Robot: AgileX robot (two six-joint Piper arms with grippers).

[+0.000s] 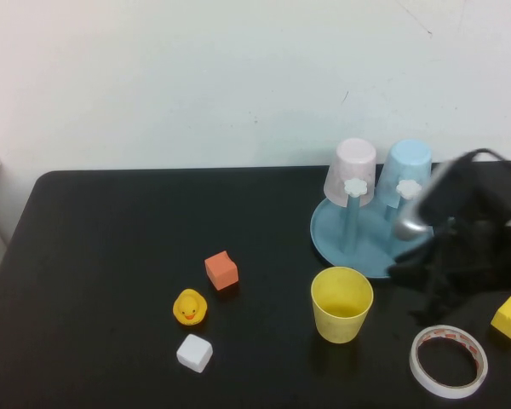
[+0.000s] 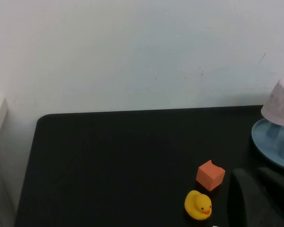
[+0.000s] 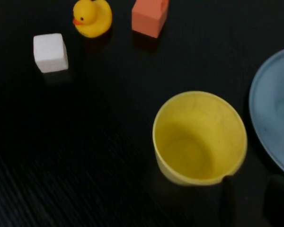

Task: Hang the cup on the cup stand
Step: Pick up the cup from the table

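The yellow cup (image 1: 341,304) stands upright, mouth up, on the black table just in front of the cup stand (image 1: 368,243). In the right wrist view the cup (image 3: 199,137) lies just ahead of my right gripper (image 3: 251,201), which is open and empty, with one fingertip (image 3: 227,196) close to the rim. In the high view my right gripper (image 1: 427,300) hangs to the right of the cup. The stand's two free pegs have white flower caps. My left gripper (image 2: 258,198) shows only in its own wrist view.
A pale pink cup (image 1: 351,173) and a light blue cup (image 1: 406,170) sit upside down on the stand. An orange cube (image 1: 221,270), a rubber duck (image 1: 190,308) and a white cube (image 1: 194,353) lie left of the cup. A tape roll (image 1: 448,361) and a yellow cube (image 1: 510,317) lie at the right.
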